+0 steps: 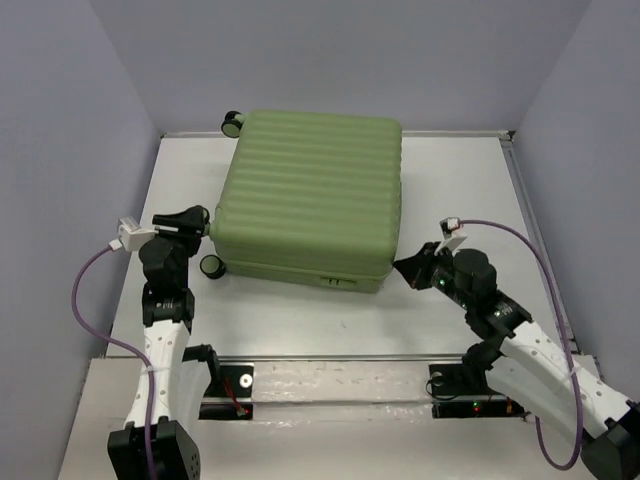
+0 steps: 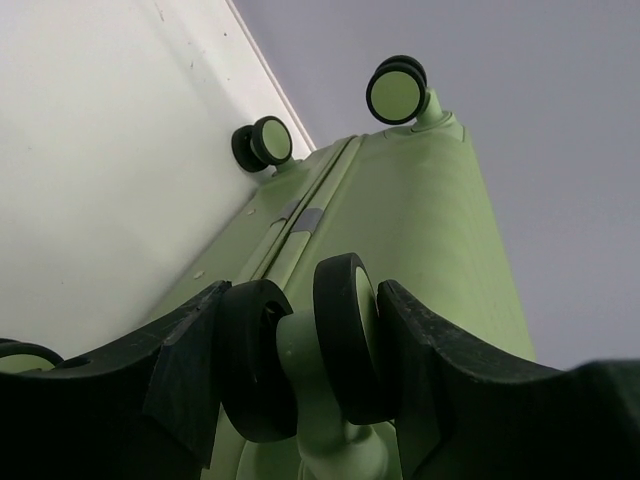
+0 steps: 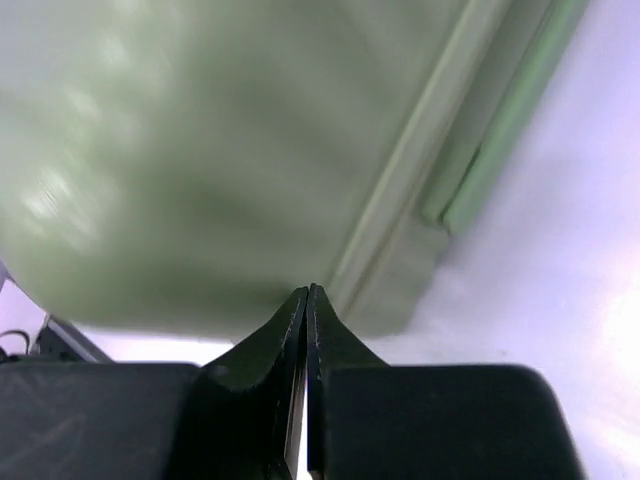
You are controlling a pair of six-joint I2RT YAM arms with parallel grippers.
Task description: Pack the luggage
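Note:
The luggage (image 1: pixel 315 190), a light-green ribbed hard-shell suitcase, lies flat and closed on the white table, wheels facing left. My left gripper (image 1: pixel 203 222) is at its near-left corner. In the left wrist view the gripper (image 2: pixel 305 300) is shut on a black double wheel (image 2: pixel 340 340) of the luggage (image 2: pixel 420 220), one finger on each side. My right gripper (image 1: pixel 405 270) is shut and empty, close to the suitcase's near-right corner. In the right wrist view the gripper (image 3: pixel 308 292) points at the blurred shell (image 3: pixel 200 150) and its seam. The lining is hidden.
Another wheel (image 1: pixel 212 265) sits on the table just below my left gripper, and a far wheel (image 1: pixel 232 122) is at the back-left corner. Grey walls enclose the table (image 1: pixel 460 190) on three sides. A metal rail (image 1: pixel 340 380) runs along the near edge.

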